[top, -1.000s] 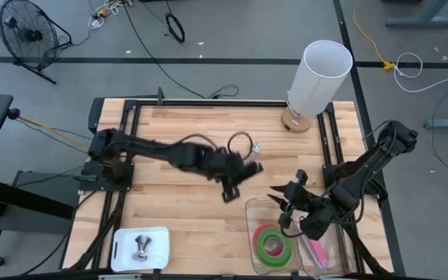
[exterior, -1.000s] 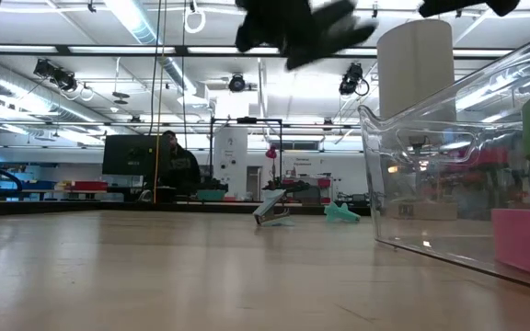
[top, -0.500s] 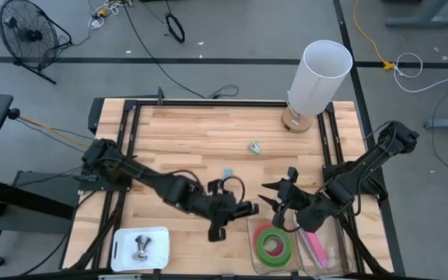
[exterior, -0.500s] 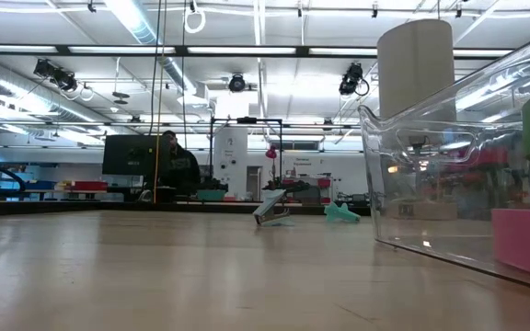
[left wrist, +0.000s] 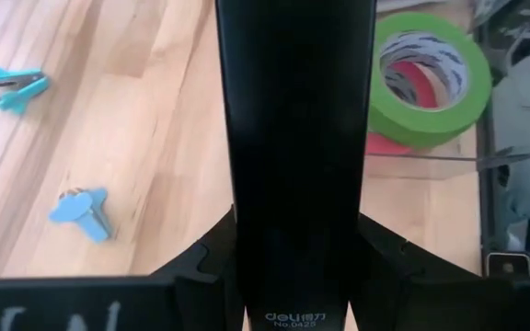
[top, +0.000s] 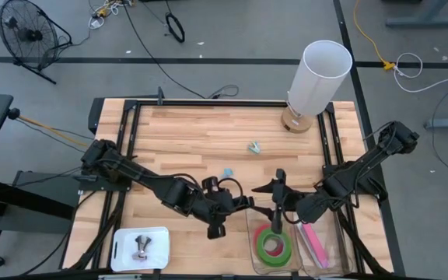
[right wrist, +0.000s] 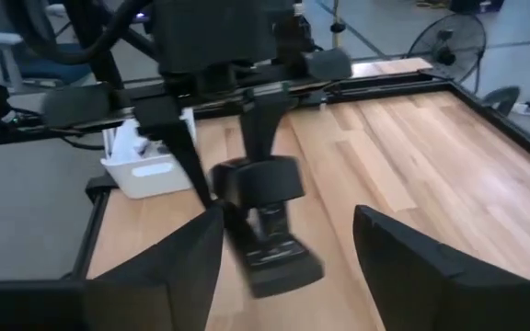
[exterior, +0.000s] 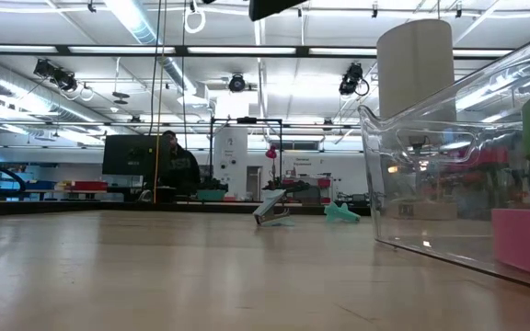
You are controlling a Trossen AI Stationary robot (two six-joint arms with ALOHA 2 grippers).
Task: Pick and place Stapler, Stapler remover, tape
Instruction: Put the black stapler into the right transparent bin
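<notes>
Left gripper (top: 225, 215), clamped on the black stapler (left wrist: 294, 156), has swung to the clear plastic bin (top: 253, 210); right gripper (top: 277, 194), fingers wide, advances—handover or drop likely next.

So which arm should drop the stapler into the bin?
Left. Its hand grips the stapler right beside the bin; the right hand hovers open and empty by the bin's corner.

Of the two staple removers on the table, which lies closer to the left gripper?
The blue staple remover, close by the left gripper holding the black stapler; the teal staple remover lies farther off, toward the white cylinder.
</notes>
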